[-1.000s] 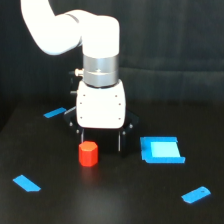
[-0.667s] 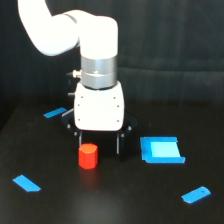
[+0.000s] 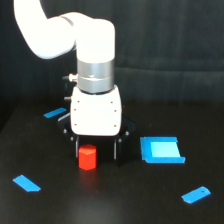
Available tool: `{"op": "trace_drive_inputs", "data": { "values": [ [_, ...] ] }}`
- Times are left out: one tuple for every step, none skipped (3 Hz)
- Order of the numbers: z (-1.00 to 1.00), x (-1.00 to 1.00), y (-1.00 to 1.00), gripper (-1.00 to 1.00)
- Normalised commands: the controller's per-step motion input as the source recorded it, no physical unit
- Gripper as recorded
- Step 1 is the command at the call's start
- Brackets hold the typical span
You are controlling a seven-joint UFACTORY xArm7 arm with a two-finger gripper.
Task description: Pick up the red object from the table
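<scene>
No readable text, labels or numbers found.
No marking can be made out on the white arm housing (image 3: 96, 112), on the red object (image 3: 87, 157), on the blue pieces (image 3: 161, 150) or on the black tabletop (image 3: 115, 200); resolution is too low for any fine print to be ruled in.
</scene>
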Motion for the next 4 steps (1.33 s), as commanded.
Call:
{"op": "trace_drive_inputs", "data": {
  "values": [
    [0.0, -0.09, -0.15, -0.02],
    [-0.1, -0.1, 0.02, -0.92],
    [-0.11, -0.12, 0.02, -0.98],
    [0.08, 0.0, 0.16, -0.98]
  ]
}}
